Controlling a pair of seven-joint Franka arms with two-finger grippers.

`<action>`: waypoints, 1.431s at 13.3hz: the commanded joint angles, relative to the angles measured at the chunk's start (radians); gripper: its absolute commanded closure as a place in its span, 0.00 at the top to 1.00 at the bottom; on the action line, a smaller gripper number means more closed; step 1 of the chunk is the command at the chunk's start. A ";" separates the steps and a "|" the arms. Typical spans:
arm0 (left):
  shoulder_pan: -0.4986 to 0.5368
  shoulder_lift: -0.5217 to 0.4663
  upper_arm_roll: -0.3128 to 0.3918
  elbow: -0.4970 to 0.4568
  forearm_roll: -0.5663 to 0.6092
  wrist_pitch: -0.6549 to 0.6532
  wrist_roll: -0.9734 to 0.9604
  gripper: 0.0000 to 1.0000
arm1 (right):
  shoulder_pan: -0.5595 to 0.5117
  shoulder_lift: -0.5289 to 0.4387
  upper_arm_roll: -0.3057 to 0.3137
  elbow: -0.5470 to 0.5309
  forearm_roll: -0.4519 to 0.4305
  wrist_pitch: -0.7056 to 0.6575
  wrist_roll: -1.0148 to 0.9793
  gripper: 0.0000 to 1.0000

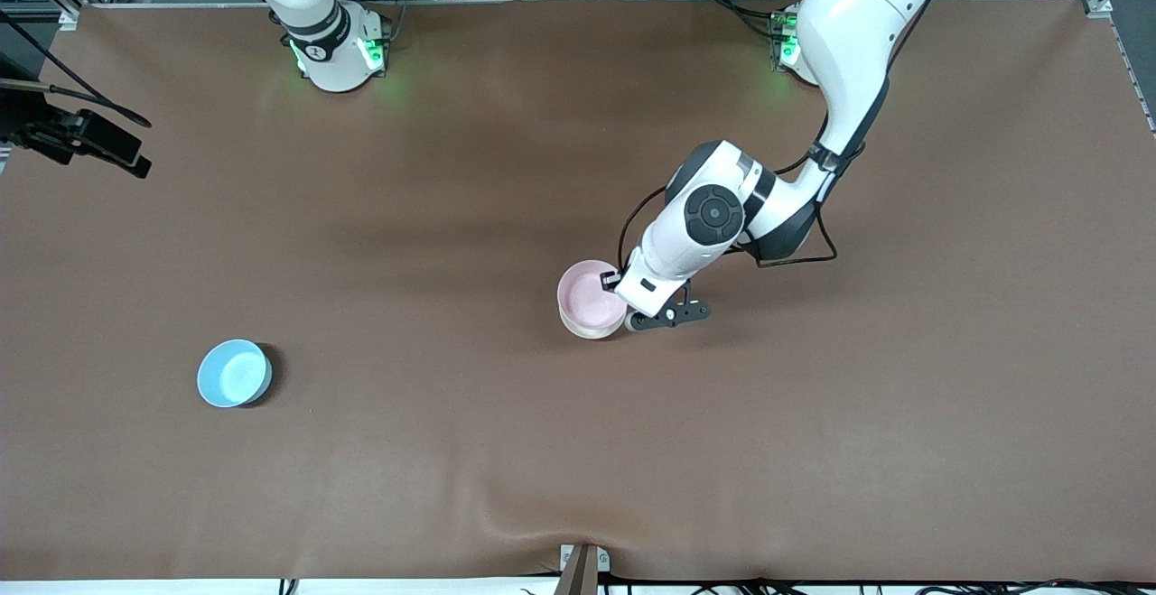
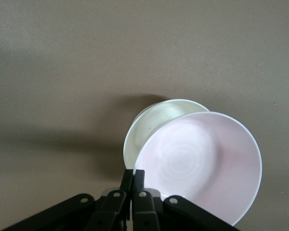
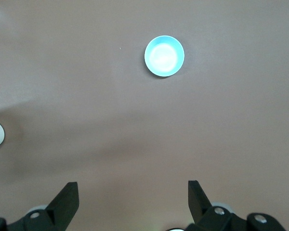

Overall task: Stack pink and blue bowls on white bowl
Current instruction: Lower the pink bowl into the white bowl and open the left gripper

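Two fingers (image 2: 135, 185) of left gripper (image 1: 623, 302) pinching pink bowl (image 1: 589, 295) over white bowl (image 2: 151, 125); right gripper (image 3: 132, 199) spread.

- Front view: even overhead light, sharp, brown table (image 1: 452, 487) mid-bright with a paler patch by the green base lights.
- Soft short shadows beside blue bowl (image 1: 234, 373) and pink bowl (image 1: 590, 295).
- Left wrist view: dimmer, broad dark shadow bands, fingers (image 2: 133, 192) sharp.
- Right wrist view: blue bowl (image 3: 164, 56) glares, slightly overexposed.
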 commanded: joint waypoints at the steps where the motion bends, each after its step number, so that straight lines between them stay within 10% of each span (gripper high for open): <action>1: -0.013 0.016 0.018 0.026 0.025 0.010 -0.014 0.00 | 0.010 0.007 -0.004 0.018 0.011 -0.007 0.017 1.00; 19: -0.026 0.068 0.023 0.015 0.033 0.091 -0.023 0.00 | 0.010 0.008 -0.004 0.018 0.010 -0.006 0.017 1.00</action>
